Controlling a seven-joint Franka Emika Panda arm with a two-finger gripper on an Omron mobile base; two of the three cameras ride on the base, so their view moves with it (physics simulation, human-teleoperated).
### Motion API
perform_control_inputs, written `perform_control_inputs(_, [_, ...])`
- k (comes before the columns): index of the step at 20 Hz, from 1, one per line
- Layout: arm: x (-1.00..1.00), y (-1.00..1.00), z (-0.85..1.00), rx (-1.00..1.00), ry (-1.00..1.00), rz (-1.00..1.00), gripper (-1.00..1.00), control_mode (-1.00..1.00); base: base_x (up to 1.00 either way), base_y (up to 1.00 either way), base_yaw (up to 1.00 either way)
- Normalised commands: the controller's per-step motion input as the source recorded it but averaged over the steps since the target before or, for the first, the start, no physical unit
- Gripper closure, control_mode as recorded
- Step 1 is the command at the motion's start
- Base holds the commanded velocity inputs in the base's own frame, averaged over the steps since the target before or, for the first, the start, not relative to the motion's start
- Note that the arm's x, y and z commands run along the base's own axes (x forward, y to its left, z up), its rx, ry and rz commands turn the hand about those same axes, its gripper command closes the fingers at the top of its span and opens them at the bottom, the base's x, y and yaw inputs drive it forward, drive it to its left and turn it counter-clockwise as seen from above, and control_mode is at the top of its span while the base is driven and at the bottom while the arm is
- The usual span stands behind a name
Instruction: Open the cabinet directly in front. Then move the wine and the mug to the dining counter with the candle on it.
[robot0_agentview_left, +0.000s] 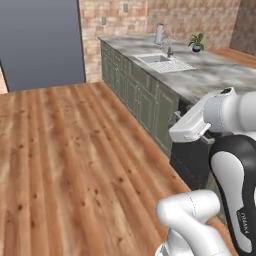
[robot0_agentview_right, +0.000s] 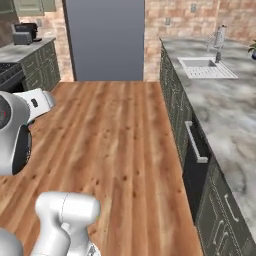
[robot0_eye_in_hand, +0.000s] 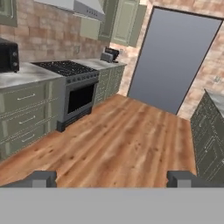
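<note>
Jaws (robot0_eye_in_hand: 112, 178) stand wide apart and empty, fingertips (robot0_eye_in_hand: 40, 178) framing a bare wood floor (robot0_eye_in_hand: 122, 135). Sage wall cabinet doors (robot0_eye_in_hand: 124, 19) hang high on the far brick wall, beside the range hood (robot0_eye_in_hand: 83, 6) and above the stove (robot0_eye_in_hand: 72, 70). Wine, mug, candle and dining counter cannot be made out. A marble surface (robot0_agentview_left: 210, 75) with a sink (robot0_agentview_left: 160, 60) runs along the right. Judged step: reaching the cabinet. Best to close in squarely on the doors, raise the hand to handle height, and keep the jaws wide until they straddle a handle.
</note>
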Motion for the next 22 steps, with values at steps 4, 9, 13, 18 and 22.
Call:
perform_control_inputs(4, [0.0, 0.0, 0.0, 0.0, 0.0, 0.0, -1.0, 1.0, 1.0, 0.98, 0.0])
perform_control_inputs(9, [0.0, 0.0, 0.0, 0.0, 0.0, 0.0, -1.0, 1.0, 1.0, 0.96, 0.0])
perform_control_inputs(13, [0.0, 0.0, 0.0, 0.0, 0.0, 0.0, -1.0, 1.0, 1.0, 0.52, -0.02])
perform_control_inputs(18, [0.0, 0.0, 0.0, 0.0, 0.0, 0.0, -1.0, 1.0, 1.0, 0.05, -0.09])
perform_control_inputs(22, [0.0, 0.0, 0.0, 0.0, 0.0, 0.0, -1.0, 1.0, 1.0, 0.0, -0.15])
